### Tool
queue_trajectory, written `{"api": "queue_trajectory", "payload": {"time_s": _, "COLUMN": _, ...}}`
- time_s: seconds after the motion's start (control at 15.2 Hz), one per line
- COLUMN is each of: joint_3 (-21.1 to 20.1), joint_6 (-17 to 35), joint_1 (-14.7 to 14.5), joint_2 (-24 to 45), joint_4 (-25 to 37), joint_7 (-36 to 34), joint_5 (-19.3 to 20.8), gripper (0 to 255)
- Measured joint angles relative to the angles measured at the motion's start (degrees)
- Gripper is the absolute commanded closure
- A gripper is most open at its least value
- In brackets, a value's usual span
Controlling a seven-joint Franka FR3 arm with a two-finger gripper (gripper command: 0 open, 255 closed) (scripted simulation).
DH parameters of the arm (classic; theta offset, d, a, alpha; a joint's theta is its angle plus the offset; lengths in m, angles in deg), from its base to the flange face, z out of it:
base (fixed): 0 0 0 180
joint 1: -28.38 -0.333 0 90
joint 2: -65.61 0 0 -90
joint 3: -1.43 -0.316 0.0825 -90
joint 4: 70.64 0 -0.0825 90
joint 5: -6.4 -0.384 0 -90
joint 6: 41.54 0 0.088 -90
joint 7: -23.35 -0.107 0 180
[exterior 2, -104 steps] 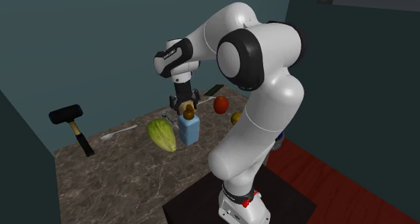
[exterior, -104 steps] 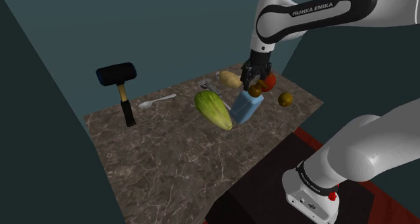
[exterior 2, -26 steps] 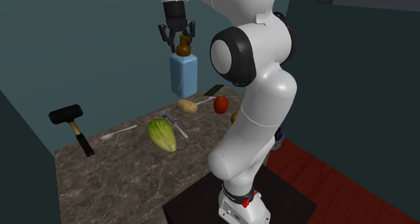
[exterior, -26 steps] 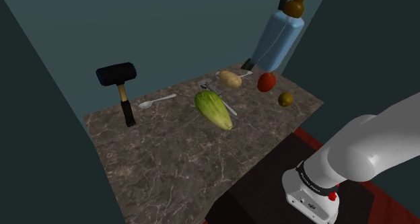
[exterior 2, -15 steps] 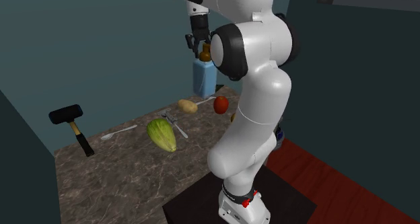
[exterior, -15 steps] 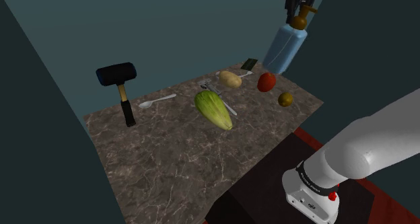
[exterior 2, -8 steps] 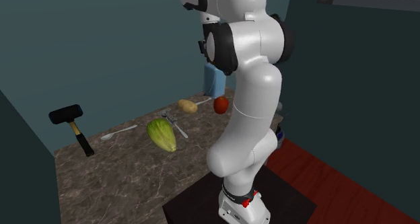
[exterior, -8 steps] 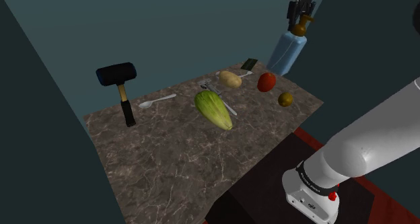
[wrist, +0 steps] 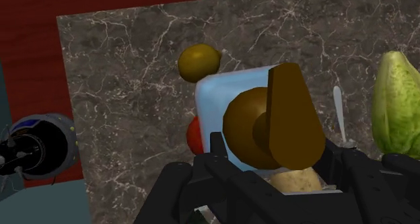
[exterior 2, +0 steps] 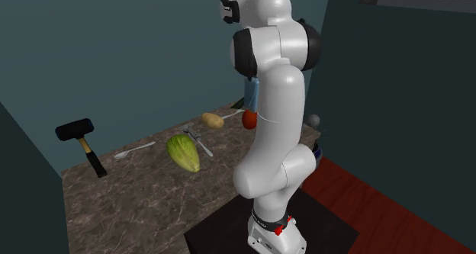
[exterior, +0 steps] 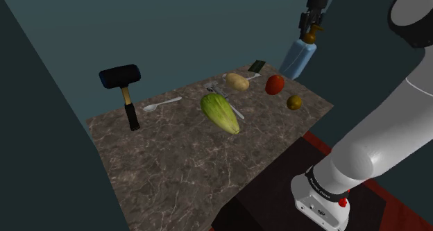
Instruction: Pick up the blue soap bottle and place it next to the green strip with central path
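Observation:
A light blue soap bottle with a brown pump top hangs tilted in the air over the table's far right corner. My gripper is shut on the pump top from above. In the wrist view the black fingers clasp the brown pump, with the blue body below it. The green strip, a small dark piece, lies on the marble table at its far edge, to the left of the bottle. In the second exterior view the bottle peeks out behind the arm.
On the table lie a black hammer, a spoon, a green vegetable, a metal utensil, a potato, a tomato and a brown ball. A round device sits on the red floor.
The gripper has carried the bottle a little lower and toward the shoulder view's right, farther back; in the second exterior view it has slid behind the arm. The grip has stayed shut.

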Motion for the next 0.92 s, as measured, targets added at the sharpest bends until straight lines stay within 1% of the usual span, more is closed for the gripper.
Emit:
{"api": "queue_trajectory", "payload": {"time_s": 0.46, "joint_3": 2.8, "joint_6": 3.4, "joint_1": 5.6, "joint_2": 11.1, "joint_4": 7.8, "joint_7": 7.9, "joint_5": -2.9, "gripper": 255}}
{"api": "queue_trajectory", "payload": {"time_s": 0.59, "joint_3": 3.3, "joint_6": 3.8, "joint_1": 7.8, "joint_2": 15.0, "joint_4": 11.2, "joint_7": 10.2, "joint_5": -4.1, "gripper": 255}}
{"api": "queue_trajectory", "payload": {"time_s": 0.73, "joint_3": 3.5, "joint_6": 3.2, "joint_1": 9.9, "joint_2": 19.5, "joint_4": 16.2, "joint_7": 12.0, "joint_5": -5.5, "gripper": 255}}
{"api": "queue_trajectory", "payload": {"time_s": 0.86, "joint_3": 3.4, "joint_6": 3.5, "joint_1": 10.8, "joint_2": 21.5, "joint_4": 17.8, "joint_7": 12.6, "joint_5": -6.1, "gripper": 255}}
{"api": "queue_trajectory", "payload": {"time_s": 0.92, "joint_3": 3.4, "joint_6": 4.4, "joint_1": 10.7, "joint_2": 21.5, "joint_4": 17.0, "joint_7": 12.6, "joint_5": -6.1, "gripper": 255}}
